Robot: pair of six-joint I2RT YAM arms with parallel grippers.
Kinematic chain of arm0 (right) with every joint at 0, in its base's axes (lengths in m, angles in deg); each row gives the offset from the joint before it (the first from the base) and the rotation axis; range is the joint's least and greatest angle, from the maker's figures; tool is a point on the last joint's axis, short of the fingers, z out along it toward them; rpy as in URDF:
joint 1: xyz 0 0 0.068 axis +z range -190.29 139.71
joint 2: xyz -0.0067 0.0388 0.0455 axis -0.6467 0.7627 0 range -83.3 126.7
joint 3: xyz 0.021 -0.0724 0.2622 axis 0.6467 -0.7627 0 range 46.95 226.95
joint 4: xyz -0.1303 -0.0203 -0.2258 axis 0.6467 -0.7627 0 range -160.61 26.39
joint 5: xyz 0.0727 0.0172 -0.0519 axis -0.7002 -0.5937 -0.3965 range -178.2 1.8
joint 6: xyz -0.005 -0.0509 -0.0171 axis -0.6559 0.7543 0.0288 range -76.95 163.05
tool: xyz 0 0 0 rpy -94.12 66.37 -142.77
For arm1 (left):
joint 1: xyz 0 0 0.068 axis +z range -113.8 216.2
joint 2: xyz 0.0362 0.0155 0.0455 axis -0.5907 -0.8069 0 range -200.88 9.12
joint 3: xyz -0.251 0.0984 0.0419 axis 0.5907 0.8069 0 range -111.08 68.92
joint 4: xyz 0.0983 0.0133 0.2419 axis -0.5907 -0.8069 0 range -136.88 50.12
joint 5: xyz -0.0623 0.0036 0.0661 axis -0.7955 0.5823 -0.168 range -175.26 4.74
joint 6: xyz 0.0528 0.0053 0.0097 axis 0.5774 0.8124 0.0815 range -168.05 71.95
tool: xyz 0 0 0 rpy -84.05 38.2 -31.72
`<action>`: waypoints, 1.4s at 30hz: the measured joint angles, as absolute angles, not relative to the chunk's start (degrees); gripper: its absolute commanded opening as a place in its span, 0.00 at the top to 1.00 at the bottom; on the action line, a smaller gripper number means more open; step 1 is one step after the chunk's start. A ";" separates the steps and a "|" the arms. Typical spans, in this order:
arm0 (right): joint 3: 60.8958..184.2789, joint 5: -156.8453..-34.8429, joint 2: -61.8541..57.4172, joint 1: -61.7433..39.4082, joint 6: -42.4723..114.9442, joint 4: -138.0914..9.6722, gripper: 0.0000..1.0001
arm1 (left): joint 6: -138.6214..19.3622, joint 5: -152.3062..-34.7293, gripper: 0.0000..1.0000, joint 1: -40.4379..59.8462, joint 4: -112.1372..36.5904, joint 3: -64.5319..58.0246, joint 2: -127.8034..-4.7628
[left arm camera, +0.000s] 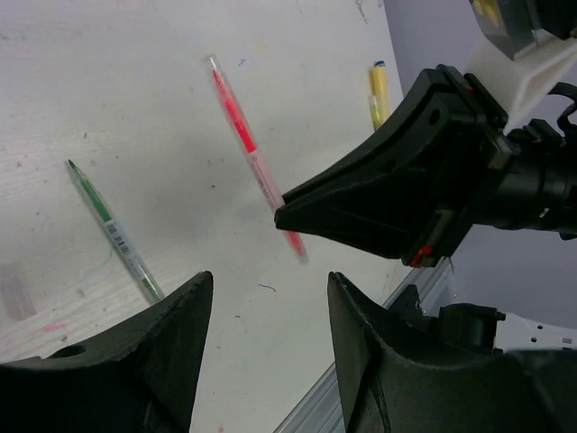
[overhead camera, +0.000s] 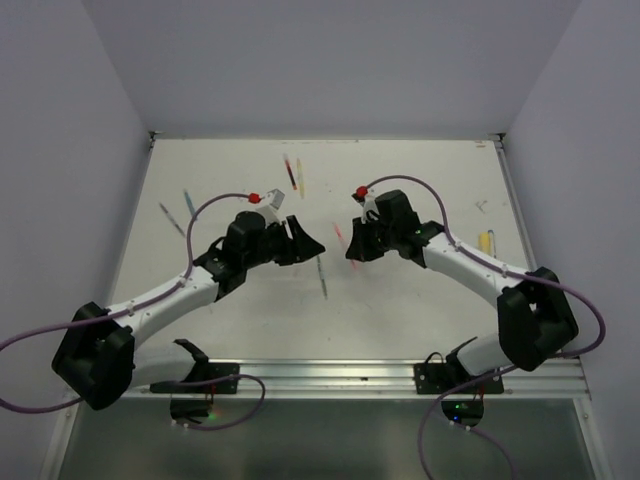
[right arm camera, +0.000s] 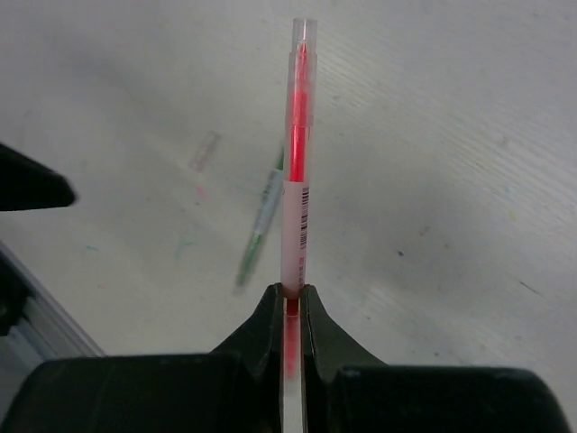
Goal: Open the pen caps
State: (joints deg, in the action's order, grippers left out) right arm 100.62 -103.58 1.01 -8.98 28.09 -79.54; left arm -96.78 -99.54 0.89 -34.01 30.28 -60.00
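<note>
My right gripper point(right arm camera: 288, 293) is shut on a red-ink pen point(right arm camera: 296, 180) with a clear barrel and holds it above the table. The pen's red end sits between the jaws and its clear tip points away. In the left wrist view the pen point(left arm camera: 243, 135) runs into the right gripper's fingers point(left arm camera: 361, 203), and a blurred red end sticks out below them. My left gripper point(left arm camera: 268, 280) is open and empty, just left of the right gripper point(overhead camera: 355, 247) in the top view. A small pale pink cap-like piece point(right arm camera: 204, 153) lies on the table.
A green pen point(left arm camera: 113, 230) lies on the table below the grippers, also in the top view point(overhead camera: 322, 275). A yellow pen with a blue cap point(left arm camera: 379, 90) lies at the right. More pens lie at the back point(overhead camera: 292, 174) and left point(overhead camera: 170, 218). A metal rail point(overhead camera: 330, 372) edges the near side.
</note>
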 measured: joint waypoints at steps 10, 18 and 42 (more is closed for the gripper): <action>100.47 -116.06 -1.24 -4.90 23.19 -74.82 1.00 | -100.04 -101.57 0.41 0.96 -27.93 30.28 -63.56; 99.86 -117.07 -5.04 -4.18 21.99 -74.73 1.00 | -100.06 -101.11 0.41 1.88 -28.39 30.28 -63.74; 95.66 -118.44 -9.46 -2.84 21.05 -75.06 1.00 | -101.46 -101.97 0.50 4.11 -28.19 30.24 -63.78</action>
